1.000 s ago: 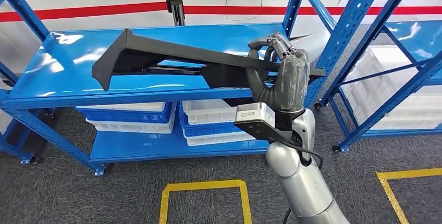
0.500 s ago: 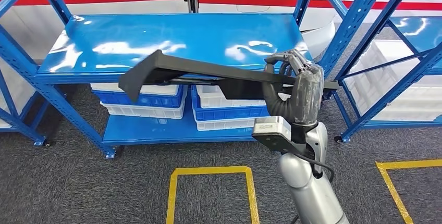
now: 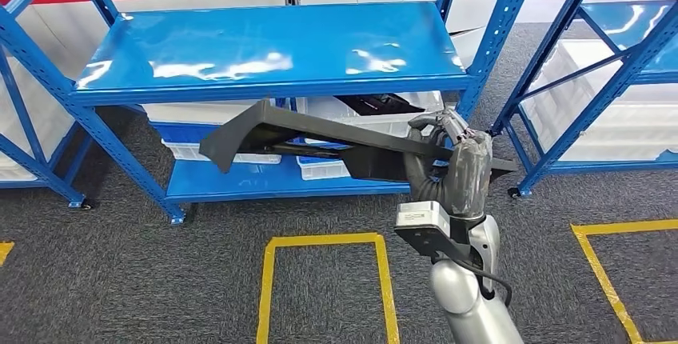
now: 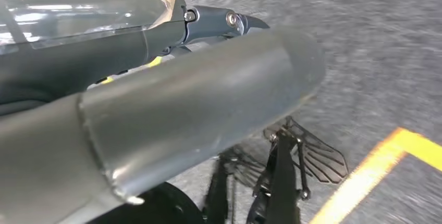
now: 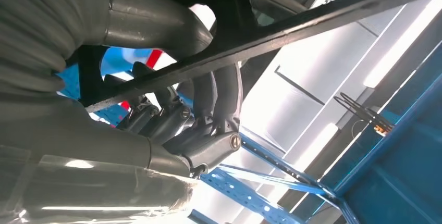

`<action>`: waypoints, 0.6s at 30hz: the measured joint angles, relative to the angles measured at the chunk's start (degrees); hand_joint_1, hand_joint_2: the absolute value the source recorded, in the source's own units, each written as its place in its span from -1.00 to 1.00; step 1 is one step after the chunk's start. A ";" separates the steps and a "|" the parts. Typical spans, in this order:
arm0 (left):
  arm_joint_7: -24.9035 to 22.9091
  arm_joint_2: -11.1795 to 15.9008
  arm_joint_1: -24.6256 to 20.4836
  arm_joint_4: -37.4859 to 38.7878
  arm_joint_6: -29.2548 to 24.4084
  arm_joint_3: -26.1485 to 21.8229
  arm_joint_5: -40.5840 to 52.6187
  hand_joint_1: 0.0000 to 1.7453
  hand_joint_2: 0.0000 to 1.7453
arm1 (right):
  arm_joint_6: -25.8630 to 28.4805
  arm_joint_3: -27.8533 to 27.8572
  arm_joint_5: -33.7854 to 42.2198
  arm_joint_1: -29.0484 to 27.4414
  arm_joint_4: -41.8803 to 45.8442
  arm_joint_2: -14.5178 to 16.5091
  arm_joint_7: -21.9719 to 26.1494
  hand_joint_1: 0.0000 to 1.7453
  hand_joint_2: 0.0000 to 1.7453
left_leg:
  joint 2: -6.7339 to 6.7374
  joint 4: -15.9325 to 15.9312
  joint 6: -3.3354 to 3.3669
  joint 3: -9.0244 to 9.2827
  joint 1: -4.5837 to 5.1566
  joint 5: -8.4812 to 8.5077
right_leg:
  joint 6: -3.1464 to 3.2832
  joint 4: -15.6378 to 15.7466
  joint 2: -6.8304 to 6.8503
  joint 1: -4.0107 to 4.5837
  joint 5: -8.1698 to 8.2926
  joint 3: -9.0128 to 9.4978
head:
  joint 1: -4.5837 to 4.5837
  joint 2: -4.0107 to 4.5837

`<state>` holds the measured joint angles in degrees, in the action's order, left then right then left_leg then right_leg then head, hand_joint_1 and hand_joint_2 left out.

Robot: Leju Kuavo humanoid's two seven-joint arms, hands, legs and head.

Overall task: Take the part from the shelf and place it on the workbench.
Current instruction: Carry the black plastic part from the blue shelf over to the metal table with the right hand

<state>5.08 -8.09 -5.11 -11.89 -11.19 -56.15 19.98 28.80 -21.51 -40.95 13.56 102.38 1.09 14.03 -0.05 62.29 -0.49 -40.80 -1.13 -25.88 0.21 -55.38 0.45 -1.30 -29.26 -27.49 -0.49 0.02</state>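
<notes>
Right robot hand [image 3: 456, 160] clenched round one end of the long black part [image 3: 320, 136], which sticks out sideways, off the shelf [image 3: 264, 56]. Looks stiff, prob light plastic; end grip means leverage, may droop/twist. Mid-span hold safer.

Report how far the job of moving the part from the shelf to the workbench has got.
Done: the long black angular plastic part is off the blue metal shelf unit and clear of its top deck. In hand: the right robot hand grips the part near one end, holding it in the air above the grey carpet. Left: carrying it to the workbench, which these views do not show, and setting it down.
</notes>
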 joint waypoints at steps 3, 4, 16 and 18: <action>-0.44 0.02 0.04 0.00 -1.07 -0.01 0.02 -1.00 -1.00 | -0.01 -0.80 0.03 -0.01 0.08 1.02 -0.40 1.00 1.00 | -0.11 10.10 -0.89 -1.09 -0.23 -6.09 | 0.44 -0.17 0.18 0.34 2.13 -2.24 | -0.13 0.00; -0.42 0.02 0.02 0.00 -1.36 -0.02 -0.03 -1.00 -1.00 | 0.05 -1.08 0.03 -0.07 0.12 1.37 -0.64 1.00 1.00 | -0.10 11.68 -1.13 -0.53 -0.37 -5.25 | 0.31 -0.36 0.21 0.38 2.80 -3.11 | -0.16 -0.01; 4.16 0.32 -0.93 -0.03 2.76 -1.69 -2.98 -1.00 -1.00 | 0.59 -1.94 5.60 3.48 -3.42 2.74 -2.75 1.00 1.00 | 0.52 -4.93 2.78 8.67 0.08 -0.54 | -1.79 -10.22 -0.03 0.64 -0.67 -11.47 | 0.48 0.00; 4.89 0.40 -0.95 -0.04 3.36 -2.08 -3.16 -1.00 -1.00 | 0.15 -1.94 6.38 5.04 -4.68 2.74 -3.26 1.00 1.00 | 0.63 -4.84 2.94 6.51 0.16 1.12 | -1.86 -17.05 -0.11 0.57 -4.06 -12.63 | 0.69 0.00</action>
<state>9.97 -7.68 -6.06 -11.93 -7.82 -58.23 16.82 28.94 -23.45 -34.57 18.60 97.70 3.82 10.76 0.58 57.45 2.44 -34.29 -0.97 -24.76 -1.65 -72.44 0.34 -0.73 -33.32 -40.13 0.21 0.02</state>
